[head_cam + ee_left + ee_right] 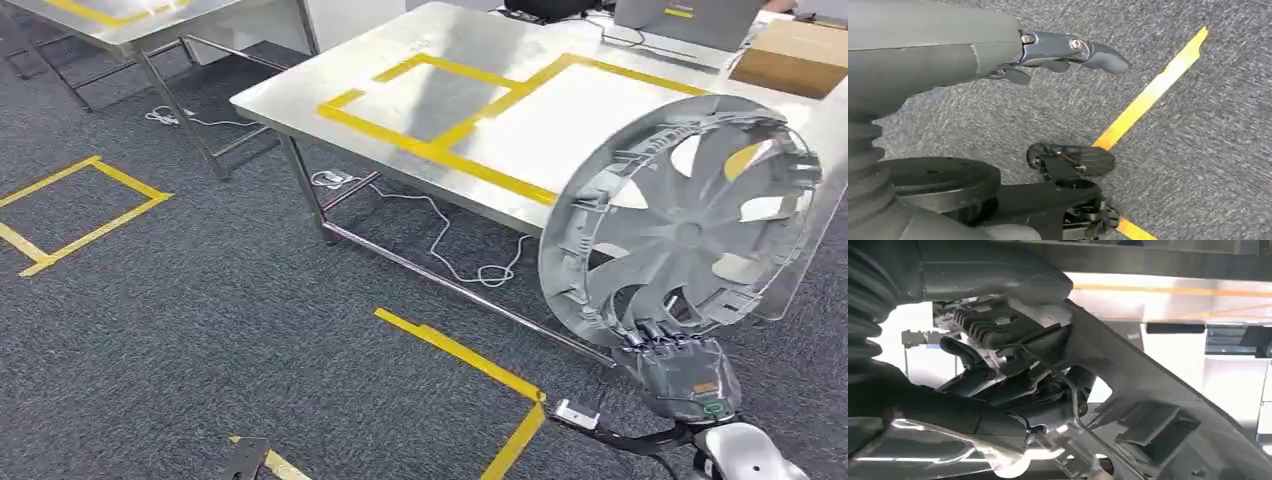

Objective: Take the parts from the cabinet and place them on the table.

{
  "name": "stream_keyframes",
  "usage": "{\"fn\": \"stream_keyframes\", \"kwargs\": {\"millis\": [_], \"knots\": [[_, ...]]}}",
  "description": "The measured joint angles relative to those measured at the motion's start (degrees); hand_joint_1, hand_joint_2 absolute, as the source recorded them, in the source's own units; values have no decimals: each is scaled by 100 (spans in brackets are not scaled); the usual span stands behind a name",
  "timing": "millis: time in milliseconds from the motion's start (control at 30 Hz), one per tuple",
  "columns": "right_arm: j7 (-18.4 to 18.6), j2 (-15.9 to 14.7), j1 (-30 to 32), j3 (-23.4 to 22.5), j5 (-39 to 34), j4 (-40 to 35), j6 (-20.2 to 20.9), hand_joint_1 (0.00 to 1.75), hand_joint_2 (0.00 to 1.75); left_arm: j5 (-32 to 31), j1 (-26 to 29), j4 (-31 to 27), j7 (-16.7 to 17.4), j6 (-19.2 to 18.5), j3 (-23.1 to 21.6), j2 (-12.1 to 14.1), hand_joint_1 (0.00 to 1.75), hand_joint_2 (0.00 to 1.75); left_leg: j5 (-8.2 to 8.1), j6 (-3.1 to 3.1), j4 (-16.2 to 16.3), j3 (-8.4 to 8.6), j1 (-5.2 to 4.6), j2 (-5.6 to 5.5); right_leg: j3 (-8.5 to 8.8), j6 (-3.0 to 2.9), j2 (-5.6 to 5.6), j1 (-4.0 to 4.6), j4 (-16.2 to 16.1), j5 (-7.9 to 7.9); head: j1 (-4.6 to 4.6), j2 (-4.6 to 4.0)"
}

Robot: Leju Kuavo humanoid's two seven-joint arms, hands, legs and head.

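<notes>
Right hand (680,365) grips the bottom rim of a silver-grey spoked hubcap (680,220), upright over the table (480,130) edge; left hand (1068,50) loose, holding nothing.

Wheel cover (680,225) before table (470,60)

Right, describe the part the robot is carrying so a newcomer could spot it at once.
Start at the steel table marked with yellow tape. In front of its near right corner, the right hand holds a hubcap upright by its lower rim. It is the one large silver disc with curved spokes; the box behind is brown cardboard.
</notes>
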Motion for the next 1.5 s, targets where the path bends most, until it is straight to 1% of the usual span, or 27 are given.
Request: {"fn": "stream_keyframes", "kwargs": {"millis": [67, 100, 200, 267, 367, 400, 533, 600, 700, 733, 800, 867, 900, 933, 967, 1033, 1100, 1133, 1200, 1233, 1267, 1300, 1333, 1367, 1400, 1433, 1500], "knots": [[0, 2, -1, 2, -2, 0, -2, 175, 175, 0, -7, -2, -2, 0, -2, -2, 0, 175, -94, -64, 63, 7, 19, -1, 54, -92, -2, -29, -50, 8, 2, 0], [2, 4, -7, 2, -2, 0, -2, 175, 175, -4, -12, -2, -4, 0, -2, -4, 0, 175, -237, -72, 307, -97, 17, -2, 78, -131, -5, -29, -53, -13, -37, 0], [4, 20, -14, 2, -7, 2, -2, 175, 175, -4, 4, -2, -9, -2, -2, 0, 0, 175, -767, -79, 1670, -787, 16, -3, 125, -217, -2, 4, -52, -75, -46, 0], [4, 33, -13, 4, 4, 2, -2, 175, 175, -7, 13, -2, -20, -2, -2, -2, 0, 175, -600, -51, 1767, -901, 14, -4, 185, -220, 24, 28, -52, -114, -44, 0], [4, 59, -21, 11, 20, 2, -2, 175, 175, -37, 8, -2, -46, 4, -2, -11, 0, 175, 275, 122, 455, -386, -44, -12, 344, -200, 53, 64, -56, -208, -52, 0], [4, 72, -24, 11, 28, 11, -2, 175, 175, -39, 9, -2, -52, 20, -2, 2, 0, 175, 201, 203, 313, -287, -78, -7, 303, -177, 47, 69, -67, -238, -24, 0], [72, 90, 46, 9, 76, -6, -13, 175, 175, -81, 19, -4, -52, 85, 0, -15, 0, 175, 114, 244, -44, -124, -95, -9, 396, -23, 39, 44, -63, -150, -63, 0], [107, 90, 109, -13, 72, -17, -15, 175, 175, -85, 39, -4, -33, 98, 0, -35, 0, 175, 123, 263, -145, 46, -46, -16, 278, 10, 33, 40, 171, -295, -35, -2], [101, 90, 144, -24, 85, -17, -17, 175, 175, -90, 29, -4, -22, 92, 0, -70, 0, 175, 39, 269, -143, 94, -41, -10, -477, 88, 32, 19, 1345, -763, -35, 0], [101, 90, 166, -22, 85, -17, -17, 175, 175, -87, 34, -4, -15, 92, 0, -70, 0, 175, 11, 264, -141, 122, -40, -10, -664, 106, 28, 15, 1566, -788, -30, -2], [107, 87, 209, -35, 72, -17, -17, 175, 175, -87, 47, -4, -17, 90, 2, -74, 0, 175, -79, 234, -140, 244, -24, -12, -670, 145, 22, -15, 1258, -381, -33, 0], [103, 87, 207, -35, 57, -17, -15, 175, 175, -87, 43, -4, -20, 90, 2, -85, 0, 175, -201, 172, -139, 415, 12, -13, -291, 148, -13, -44, 252, 325, -33, 0], [101, 90, 200, -33, 50, -4, -13, 175, 175, -87, 46, -2, -20, 90, 4, -79, 0, 175, -244, 127, -148, 441, 7, -14, -227, 158, -23, -27, 138, 282, -31, -2], [87, 90, 179, -28, 42, -4, -15, 175, 175, -81, 24, -4, -20, 90, 4, -83, 0, 175, -272, 84, -119, 423, -9, -10, -240, 117, -35, 15, -75, 123, 5, -2], [44, 87, 153, -28, 9, 2, -17, 175, 175, -61, 24, -4, -15, 85, 4, -81, 0, 175, -302, 47, -131, 391, -21, -3, -168, -11, -23, 14, -22, 176, -2, 0], [-42, 85, 154, -24, -101, 2, -22, 175, 175, -15, 38, -4, -2, 44, 7, -57, 0, 175, -332, 9, -147, 475, -23, 15, -157, -88, 1, 21, -23, 142, -35, 0], [-63, 74, 135, -28, -182, 2, -24, 175, 175, 15, 28, -4, -2, -18, 13, -11, 0, 175, -300, -16, 214, 337, -11, 10, -24, -151, 4, 1, -53, 98, -46, 0], [-74, 57, 108, -33, -218, 5, -24, 175, 175, 18, 25, -4, -4, -20, 18, 2, 0, 175, -350, -30, 614, 111, -12, 10, 11, -174, -1, 2, -55, 62, -63, 0], [-92, 33, 89, -59, -262, 9, -26, 175, 175, 20, 34, -4, -13, -17, 31, 26, 0, 175, -717, -49, 1436, -432, -14, 10, 87, -204, 6, 19, -55, -22, -57, 0], [-109, 20, 95, -79, -275, 11, -28, 175, 175, 20, 52, -4, -17, -15, 35, 33, 0, 175, -912, -48, 1701, -661, -14, 10, 148, -218, 17, 32, -55, -79, -61, 0], [-109, 4, 99, -87, -280, 15, -28, 175, 175, 20, 59, -4, -17, -15, 37, 35, 0, 175, -918, -38, 1705, -749, -16, 10, 211, -218, 34, 44, -55, -123, -59, 0], [-109, -9, 105, -96, -291, 18, -30, 175, 175, 15, 59, -4, -17, -15, 37, 37, 0, 175, -773, -7, 1527, -753, -22, 9, 295, -215, 48, 59, -55, -180, -59, 0], [-109, -20, 110, -116, -299, 18, -30, 175, 175, 11, 56, -4, -17, -15, 37, 37, 0, 175, -475, 45, 1177, -679, -40, 5, 388, -214, 54, 83, -56, -239, -59, 0], [-109, -31, 109, -131, -310, 18, -33, 175, 175, 4, 55, -4, -17, -15, 37, 37, 0, 175, -64, 125, 695, -565, -64, 0, 487, -212, 56, 102, -62, -303, -57, 0], [-107, -44, 114, -140, -323, 20, -41, 175, 175, -7, 65, -2, -17, -15, 39, 42, 0, 175, 347, 219, 305, -504, -109, -6, 427, -212, 56, 86, -82, -356, -52, 0], [-101, -46, 104, -144, -328, 33, -66, 175, 175, -7, 63, 0, -9, -11, 39, 61, 0, 175, 221, 266, 302, -515, -153, -16, 563, -163, 73, 118, -64, -400, -15, 0], [-94, -90, 128, -188, -341, 31, -103, 175, 175, -24, 51, -2, 7, -4, 39, 31, 0, 175, 264, 249, 84, -446, -194, -4, 603, -97, 74, 65, -112, -407, -28, 0]]}}
